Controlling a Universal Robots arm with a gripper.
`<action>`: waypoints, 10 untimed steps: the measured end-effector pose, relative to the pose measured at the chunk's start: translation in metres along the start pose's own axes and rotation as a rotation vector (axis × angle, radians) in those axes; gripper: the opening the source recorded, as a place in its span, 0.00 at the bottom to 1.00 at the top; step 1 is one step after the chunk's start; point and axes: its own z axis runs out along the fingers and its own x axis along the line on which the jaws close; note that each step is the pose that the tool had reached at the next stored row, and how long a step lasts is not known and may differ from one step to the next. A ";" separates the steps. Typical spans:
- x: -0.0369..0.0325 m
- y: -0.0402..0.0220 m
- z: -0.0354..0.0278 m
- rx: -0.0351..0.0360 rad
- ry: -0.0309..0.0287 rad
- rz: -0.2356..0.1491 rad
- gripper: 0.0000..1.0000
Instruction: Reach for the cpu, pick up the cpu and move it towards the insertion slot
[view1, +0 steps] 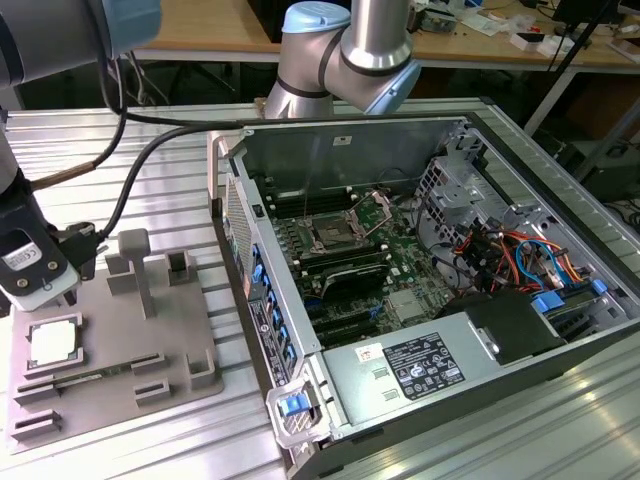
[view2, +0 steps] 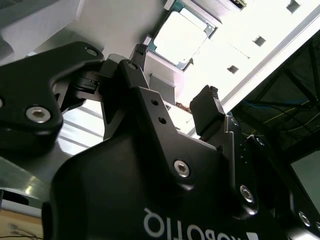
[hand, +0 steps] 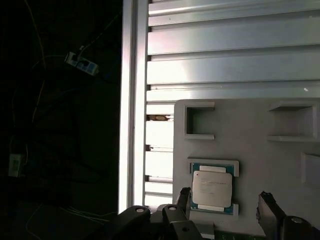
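Gripper: found at the exterior view's left (view1: 48, 292), held over the grey tray and just above the far edge of the cpu.
Fingers: partly open, with nothing pinched. In both wrist views the cpu is seen through the gap between them (view2: 207, 105), and no contact with it can be made out.
Cpu: laid flat with its pale metal top upward (view1: 52, 343), seated in a shallow recess of the tray at the exterior view's near left. It has not been lifted (hand: 212, 189) (view2: 182, 32).
Grey tray: set on the ribbed metal surface (view1: 150, 170) with raised blocks and posts on it (view1: 110, 330). It is placed just to the exterior view's left of the computer case.
Insertion slot: a dark square socket inside a shiny metal frame (view1: 330, 235), mounted on the motherboard (view1: 400, 260) within the open computer case (view1: 340, 150). It is located near the middle of the exterior view, well apart from the cpu and the gripper.
Arm: its silver and blue joints are seen at the far side, behind the case (view1: 345, 55).
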 end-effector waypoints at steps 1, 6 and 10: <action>0.0000 -0.0001 0.0015 0.0000 -0.0001 0.000 0.63; 0.0000 -0.0004 0.0085 0.0000 0.0008 0.000 0.63; 0.0000 -0.0007 0.0119 0.0001 0.0011 0.000 0.63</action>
